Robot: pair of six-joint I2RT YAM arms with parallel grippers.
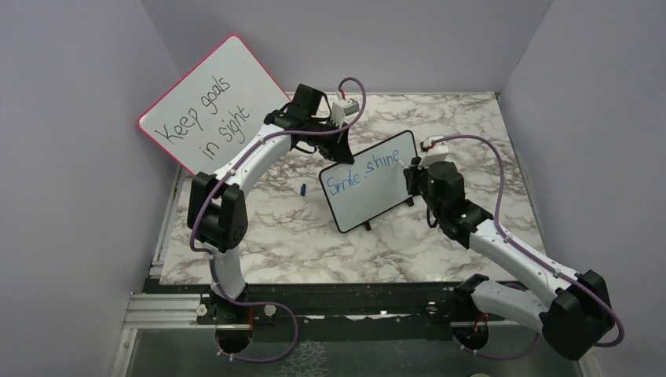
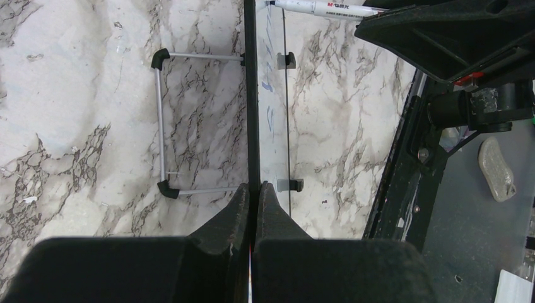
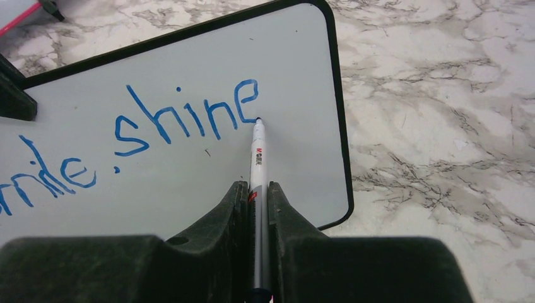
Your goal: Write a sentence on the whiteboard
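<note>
The small black-framed whiteboard (image 1: 369, 182) stands tilted on its feet mid-table, seen edge-on in the left wrist view (image 2: 252, 95) and face-on in the right wrist view (image 3: 189, 76). Blue text on it reads "Smile, shine" (image 1: 363, 171), with "shine" (image 3: 186, 120) large in the right wrist view. My left gripper (image 2: 253, 189) is shut on the board's top edge. My right gripper (image 3: 255, 188) is shut on a white marker (image 3: 258, 158) whose tip touches the board at the end of the last "e". The marker (image 2: 328, 9) also shows at the top of the left wrist view.
A larger red-framed board (image 1: 212, 106) reading "Keep goals in sight" leans at the back left wall. A small blue cap (image 1: 303, 189) lies on the marble left of the whiteboard. The whiteboard's wire stand (image 2: 161, 120) rests behind it. Purple walls enclose the table.
</note>
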